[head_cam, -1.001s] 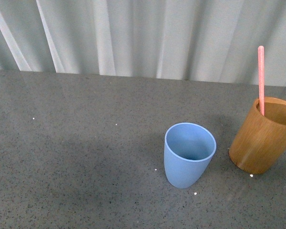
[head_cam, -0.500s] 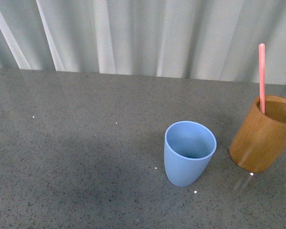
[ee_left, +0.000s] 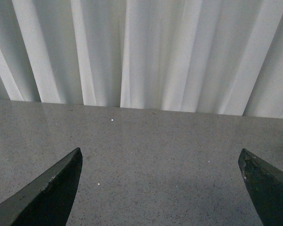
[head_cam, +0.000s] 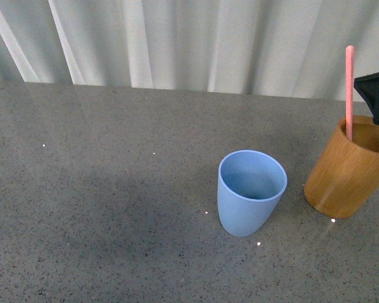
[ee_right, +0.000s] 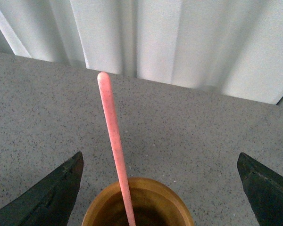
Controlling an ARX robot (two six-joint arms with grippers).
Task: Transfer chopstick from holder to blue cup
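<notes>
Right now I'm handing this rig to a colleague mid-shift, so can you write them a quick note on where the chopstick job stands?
Left gripper: open, empty, over bare table.
Right gripper: open, jaws wide on either side of the chopstick, not touching it, above the holder.
The chopstick stands in the holder; the blue cup is upright and empty, to the holder's left in the front view.
Done: approach only. Left: grip chopstick, lift out, drop into blue cup.

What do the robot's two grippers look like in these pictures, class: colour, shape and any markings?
Both the left gripper and right gripper have matte, near-black fingers tapering to blunt wedge tips. In the front view the right one shows as an angular black body with a small red mark.
</notes>
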